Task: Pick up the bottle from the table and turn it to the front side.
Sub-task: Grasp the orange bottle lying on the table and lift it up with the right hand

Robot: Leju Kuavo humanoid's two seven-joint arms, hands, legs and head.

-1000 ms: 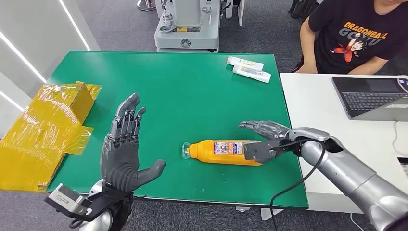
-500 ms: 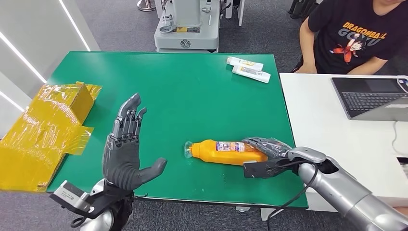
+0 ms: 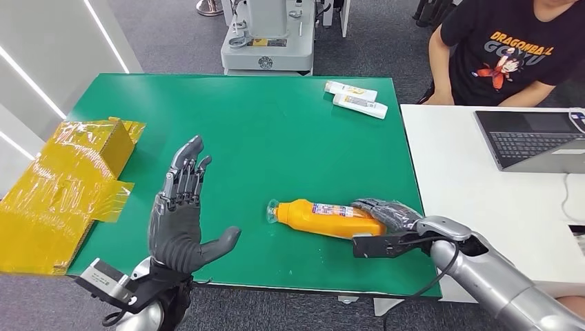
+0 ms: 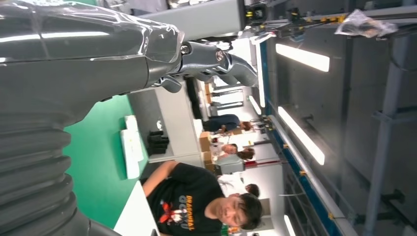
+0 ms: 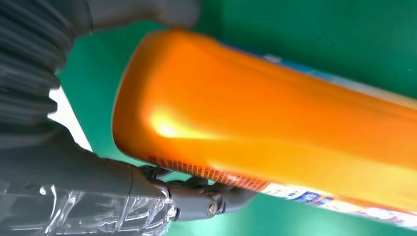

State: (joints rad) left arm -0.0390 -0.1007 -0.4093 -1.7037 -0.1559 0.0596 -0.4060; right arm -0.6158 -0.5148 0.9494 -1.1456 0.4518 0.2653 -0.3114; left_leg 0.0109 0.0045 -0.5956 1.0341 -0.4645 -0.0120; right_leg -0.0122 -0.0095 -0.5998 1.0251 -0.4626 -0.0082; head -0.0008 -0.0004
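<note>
An orange bottle (image 3: 321, 217) with a clear cap and a printed label lies on its side on the green table (image 3: 276, 124), near the front edge, cap pointing left. My right hand (image 3: 390, 224) grips its base end, fingers over the far side and thumb on the near side. The right wrist view shows the orange bottle (image 5: 275, 123) close up, held between the thumb and fingers of that hand (image 5: 74, 196). My left hand (image 3: 181, 214) stands raised at the front left, fingers spread, holding nothing, about a hand's width left of the cap. In the left wrist view its fingers (image 4: 211, 61) stretch out.
A yellow wrapped box (image 3: 62, 186) overhangs the table's left edge. Two white tubes (image 3: 355, 98) lie at the far right corner. A white desk (image 3: 455, 158) with a laptop (image 3: 531, 138) adjoins on the right, where a person (image 3: 510, 52) sits. A grey machine base (image 3: 269, 41) stands behind.
My right hand dropped from above the bottle's base and closed around it. The bottle shifted slightly right and tilted. The left hand stayed almost still.
</note>
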